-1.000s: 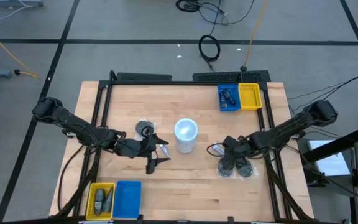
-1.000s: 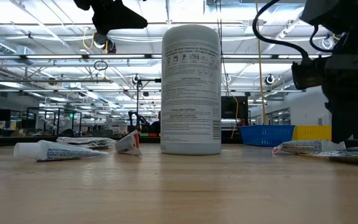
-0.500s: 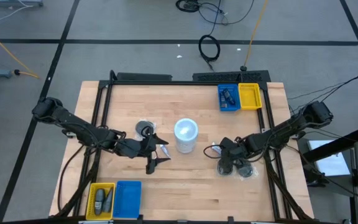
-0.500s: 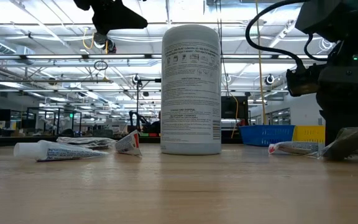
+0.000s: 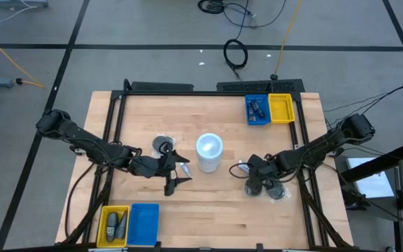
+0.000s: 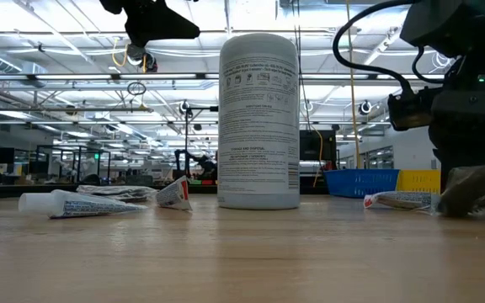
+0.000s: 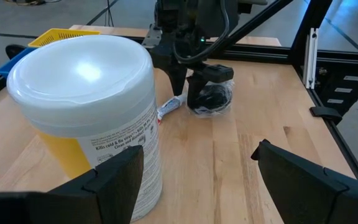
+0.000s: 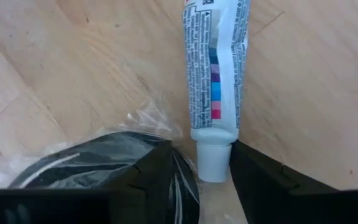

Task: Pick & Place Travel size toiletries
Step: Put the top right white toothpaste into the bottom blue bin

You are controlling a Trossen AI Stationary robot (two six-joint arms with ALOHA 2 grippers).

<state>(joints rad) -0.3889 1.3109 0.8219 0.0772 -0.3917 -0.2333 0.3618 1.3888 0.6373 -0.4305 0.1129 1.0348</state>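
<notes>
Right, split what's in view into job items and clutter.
Job: capped white tube straddled by the closing right gripper; plastic-wrapped dark disc beside it; another dark disc; tubes near the open left gripper.
Clutter: white wipes canister; coiled cable on the floor.

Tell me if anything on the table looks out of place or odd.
Nothing looks spilled or damaged. The white canister stands upright mid-table; loose tubes lie flat beside it, and the right gripper is down at a plastic-wrapped dark item.
</notes>
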